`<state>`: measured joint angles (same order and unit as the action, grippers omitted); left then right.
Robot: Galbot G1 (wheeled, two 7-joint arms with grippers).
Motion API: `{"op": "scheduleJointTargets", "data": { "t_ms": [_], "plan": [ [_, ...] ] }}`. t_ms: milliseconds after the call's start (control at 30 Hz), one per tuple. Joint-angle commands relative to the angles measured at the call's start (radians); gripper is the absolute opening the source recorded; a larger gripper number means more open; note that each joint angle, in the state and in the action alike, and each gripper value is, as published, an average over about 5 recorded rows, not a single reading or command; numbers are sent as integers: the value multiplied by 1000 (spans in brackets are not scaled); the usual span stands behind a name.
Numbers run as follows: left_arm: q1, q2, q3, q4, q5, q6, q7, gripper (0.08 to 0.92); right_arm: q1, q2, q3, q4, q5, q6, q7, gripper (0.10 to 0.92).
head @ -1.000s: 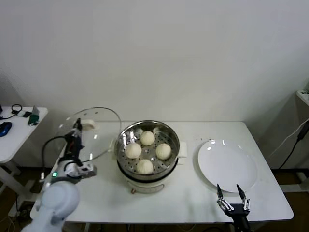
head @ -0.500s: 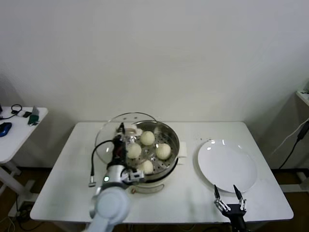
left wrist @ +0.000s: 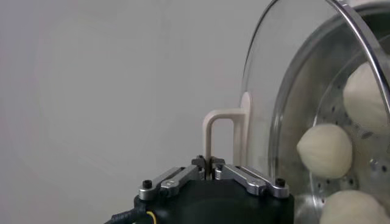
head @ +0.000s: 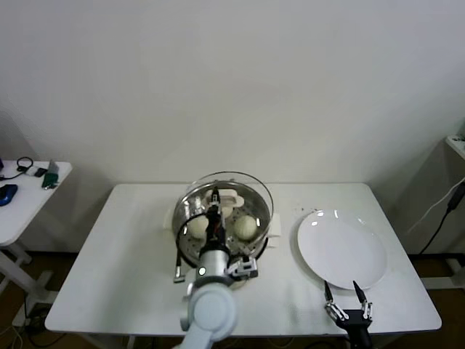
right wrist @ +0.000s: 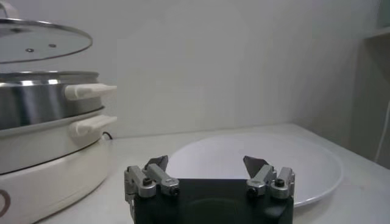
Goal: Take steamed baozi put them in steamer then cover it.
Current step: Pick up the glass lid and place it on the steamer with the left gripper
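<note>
So the left gripper (head: pixel 215 198) is clamped tight on the cream handle of the cover (head: pixel 243 190), fingers (left wrist: pixel 234 175) pinched right onto the handle's thin loop, and it's holding that glass lid over the steamer (head: pixel 263 240). From the right wrist view the cover (right wrist: pixel 42 38) sits just above the pot's rim with a visible gap, so it's not seated. Under the glass you can see the steamed baozi (head: pixel 246 227) resting on the perforated basket floor; the arm and lid hide some of them, so I can't count all four in the head view. The steamer sits mid-table on the white table (head: pixel 131 254). Off to the robot's right is an empty-looking white plate (head: pixel 341 249), and the right gripper (head: pixel 347 306) is parked at the near table edge just in front of it, fingers spread wide, holding nothing.
</note>
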<state>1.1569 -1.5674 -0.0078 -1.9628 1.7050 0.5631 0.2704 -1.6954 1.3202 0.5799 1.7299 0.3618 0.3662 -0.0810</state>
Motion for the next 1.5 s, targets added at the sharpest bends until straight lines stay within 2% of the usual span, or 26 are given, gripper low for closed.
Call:
{"op": "scheduleJointTargets", "data": {
  "t_ms": [33, 267, 733, 1500],
  "plan": [
    [4, -55, 29, 53, 66, 8, 6, 137, -5, -3, 6, -3, 7, 7, 0, 823],
    [5, -18, 11, 61, 45, 17, 6, 137, -11, -7, 12, -2, 11, 12, -1, 823],
    [13, 2, 9, 66, 30, 18, -6, 137, -21, -11, 29, 20, 12, 10, -4, 823],
    [9, 3, -9, 117, 37, 2, -43, 137, -38, -14, 40, 38, 13, 18, -8, 823]
  ]
}}
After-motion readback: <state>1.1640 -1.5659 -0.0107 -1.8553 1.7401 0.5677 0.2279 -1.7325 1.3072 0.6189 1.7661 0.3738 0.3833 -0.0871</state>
